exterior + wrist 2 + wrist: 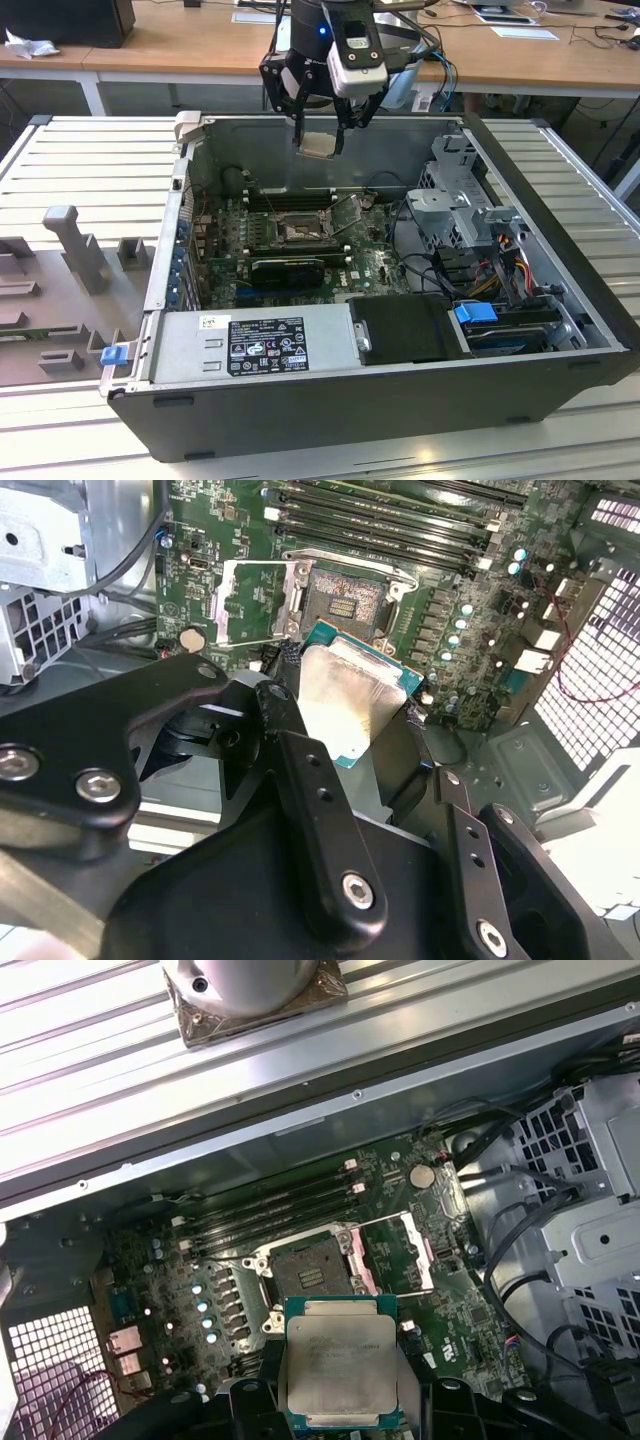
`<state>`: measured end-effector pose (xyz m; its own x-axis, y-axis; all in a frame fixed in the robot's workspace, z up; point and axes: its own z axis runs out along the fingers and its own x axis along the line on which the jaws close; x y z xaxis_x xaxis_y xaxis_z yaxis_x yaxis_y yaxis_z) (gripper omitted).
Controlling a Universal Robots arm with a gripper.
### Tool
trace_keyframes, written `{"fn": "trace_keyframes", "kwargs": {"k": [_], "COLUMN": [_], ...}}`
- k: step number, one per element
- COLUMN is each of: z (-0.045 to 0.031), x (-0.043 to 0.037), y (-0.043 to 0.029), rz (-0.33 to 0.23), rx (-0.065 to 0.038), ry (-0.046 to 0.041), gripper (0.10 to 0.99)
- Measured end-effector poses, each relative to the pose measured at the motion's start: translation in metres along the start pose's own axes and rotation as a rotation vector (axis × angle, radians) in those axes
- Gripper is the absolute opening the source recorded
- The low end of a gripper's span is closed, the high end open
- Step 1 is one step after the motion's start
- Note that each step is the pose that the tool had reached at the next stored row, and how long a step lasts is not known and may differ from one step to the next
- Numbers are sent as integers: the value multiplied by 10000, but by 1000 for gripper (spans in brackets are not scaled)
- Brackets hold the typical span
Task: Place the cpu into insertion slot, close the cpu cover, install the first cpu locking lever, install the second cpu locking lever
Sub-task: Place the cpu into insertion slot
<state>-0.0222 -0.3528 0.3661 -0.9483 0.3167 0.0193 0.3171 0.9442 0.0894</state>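
The cpu (340, 1370), flat square silvery metal, hangs in the gripper (319, 141).

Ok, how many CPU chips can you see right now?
1. The cpu is clamped in the gripper, held above the motherboard. The insertion slot is bare, its cpu cover swung open beside it, so none sits there.
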Motion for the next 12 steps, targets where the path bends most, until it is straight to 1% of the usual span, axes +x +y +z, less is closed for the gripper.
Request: {"fn": "trace_keyframes", "kwargs": {"k": [12], "z": [0], "x": [0], "y": [0], "rz": [170], "rx": [-2], "ry": [-15], "gripper": [529]}}
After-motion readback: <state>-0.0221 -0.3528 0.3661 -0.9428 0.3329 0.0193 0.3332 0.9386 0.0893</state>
